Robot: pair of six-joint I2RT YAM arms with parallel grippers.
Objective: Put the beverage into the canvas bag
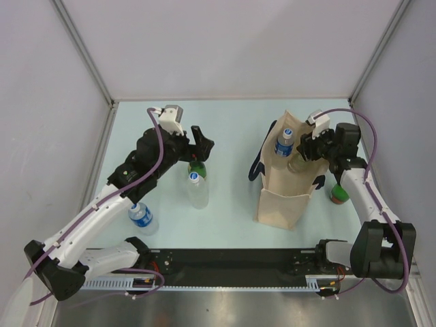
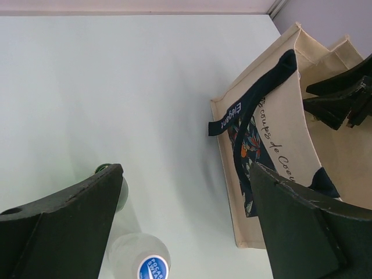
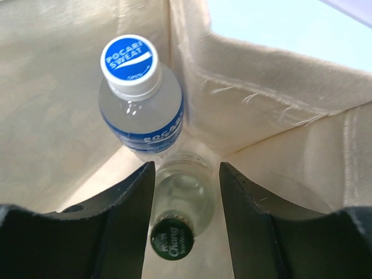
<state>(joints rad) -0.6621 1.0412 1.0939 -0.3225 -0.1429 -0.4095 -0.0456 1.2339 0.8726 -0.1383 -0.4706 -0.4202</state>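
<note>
At lower centre, the right gripper [image 3: 186,168] straddles the green-capped bottle [image 3: 172,239] inside the canvas bag [image 3: 261,99]; whether it grips is unclear. The left gripper [image 2: 186,168] gapes empty. Lifting out could snag canvas or tip the bottle.

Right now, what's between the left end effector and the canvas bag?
Nothing: bare table from left end effector to canvas bag, clear in the top view.

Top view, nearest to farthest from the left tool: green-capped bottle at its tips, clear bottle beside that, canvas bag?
1. green-capped bottle, right by the left tool
2. clear bottle, just below it in frame
3. canvas bag, off to the right
</note>
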